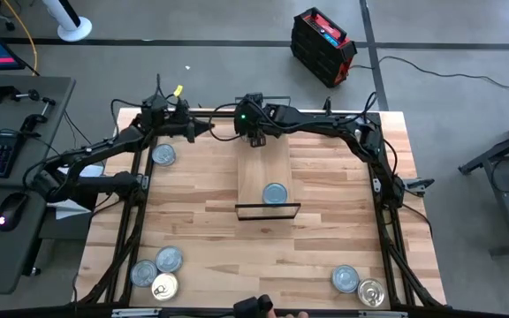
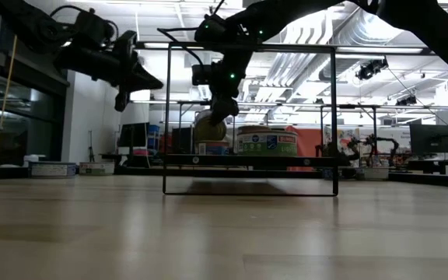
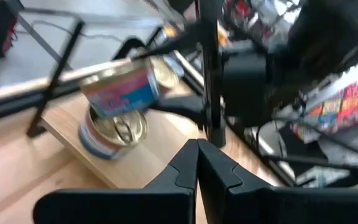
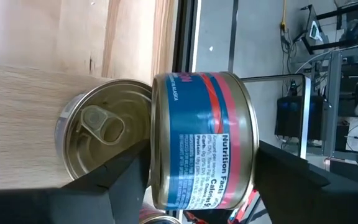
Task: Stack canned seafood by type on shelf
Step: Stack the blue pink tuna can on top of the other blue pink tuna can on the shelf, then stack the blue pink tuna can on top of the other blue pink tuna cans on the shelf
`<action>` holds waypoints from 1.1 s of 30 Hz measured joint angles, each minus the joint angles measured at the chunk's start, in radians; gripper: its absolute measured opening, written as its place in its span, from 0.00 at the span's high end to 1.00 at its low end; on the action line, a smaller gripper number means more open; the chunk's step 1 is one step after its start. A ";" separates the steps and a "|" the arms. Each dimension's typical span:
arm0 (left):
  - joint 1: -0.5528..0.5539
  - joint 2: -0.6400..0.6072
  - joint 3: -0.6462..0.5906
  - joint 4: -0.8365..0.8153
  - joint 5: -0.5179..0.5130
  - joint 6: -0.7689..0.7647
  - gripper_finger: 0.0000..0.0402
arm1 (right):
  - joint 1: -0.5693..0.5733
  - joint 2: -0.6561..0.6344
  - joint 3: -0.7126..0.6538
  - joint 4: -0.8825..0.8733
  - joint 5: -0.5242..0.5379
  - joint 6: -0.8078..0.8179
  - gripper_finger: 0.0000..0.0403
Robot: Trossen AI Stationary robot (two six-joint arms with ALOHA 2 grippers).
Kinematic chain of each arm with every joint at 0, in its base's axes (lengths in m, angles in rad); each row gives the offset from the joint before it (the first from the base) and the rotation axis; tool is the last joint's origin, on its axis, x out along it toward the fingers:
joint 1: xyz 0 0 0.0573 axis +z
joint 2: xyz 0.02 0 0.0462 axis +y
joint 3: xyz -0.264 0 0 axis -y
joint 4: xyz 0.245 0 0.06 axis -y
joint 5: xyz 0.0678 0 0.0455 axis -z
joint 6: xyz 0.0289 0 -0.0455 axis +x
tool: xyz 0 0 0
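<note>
The shelf (image 1: 263, 172) stands mid-table. On its near end sits a tin with a pale blue-grey top (image 1: 275, 193). At its far end stands a tin with a gold ring-pull lid (image 4: 101, 140). Just above that one a tin with a blue and red label (image 4: 201, 140) hangs tilted, with my right gripper (image 1: 254, 134) shut on it. My left gripper (image 1: 203, 129) is shut on nothing, in the air left of the shelf's far end. My right gripper pinches the blue and red tin by its two flat ends (image 4: 156, 155), one finger (image 4: 126, 183) on each. It comes slanting down from the table's far right. The tin is tipped on its side over the ring-pull tin; whether the two tins touch, I cannot tell.
One tin (image 1: 163, 155) lies on the table left of the shelf. Three tins (image 1: 162, 269) sit at the near left corner and two (image 1: 358, 285) at the near right. Black wire frames (image 1: 268, 210) close the shelf's short ends.
</note>
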 joint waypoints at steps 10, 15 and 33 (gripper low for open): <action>-0.091 0.092 0.000 0.007 -0.062 0.025 1.00 | 0.020 0.000 0.000 -0.013 -0.001 0.002 0.35; -0.100 0.091 0.000 0.028 -0.084 0.044 1.00 | 0.032 0.000 0.000 -0.017 -0.005 0.006 0.35; -0.097 0.091 0.000 0.001 -0.141 0.124 1.00 | 0.058 0.000 0.000 -0.080 -0.017 0.061 0.35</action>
